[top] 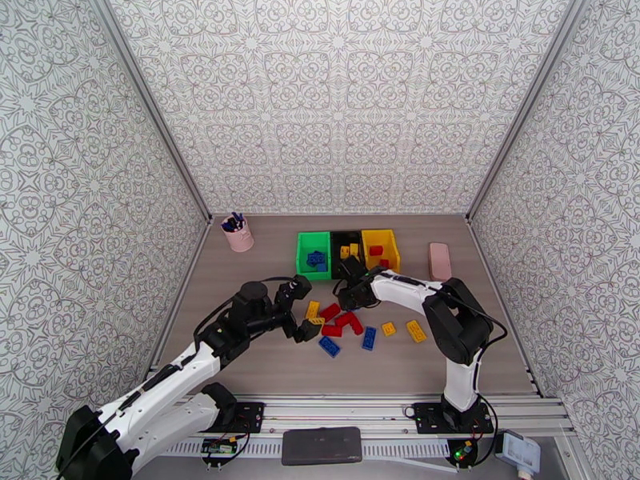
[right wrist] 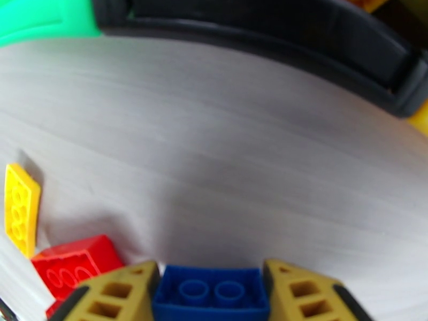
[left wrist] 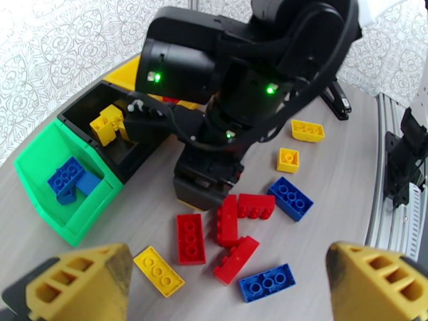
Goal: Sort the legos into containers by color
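Nearest lens: logged blue brick (right wrist: pixel 211 298) pinched between R gripper (right wrist: pixel 208 274) fingertips. Saw black bin (right wrist: pixel 278 38) rim and green bin (right wrist: pixel 43 17) corner just beyond, across bare strip of table (right wrist: pixel 214 156). From top view, placed R gripper just near of black bin, at far edge of loose pile. Found L gripper (left wrist: pixel 227 263) spread wide, nothing btwn fingers, at near-left of pile. Noted loose legos (left wrist: pixel 191 239) (red, blue, yellow) mid-table, btwn the two grippers and off to right. Counted three bins in row at far centre: green on left w/ blue bricks (left wrist: pixel 67 177), black in middle w/ yellow bricks (left wrist: pixel 107 124), yellow bin (top: pixel 379 233) on right w/ red bricks (top: pixel 375 250).
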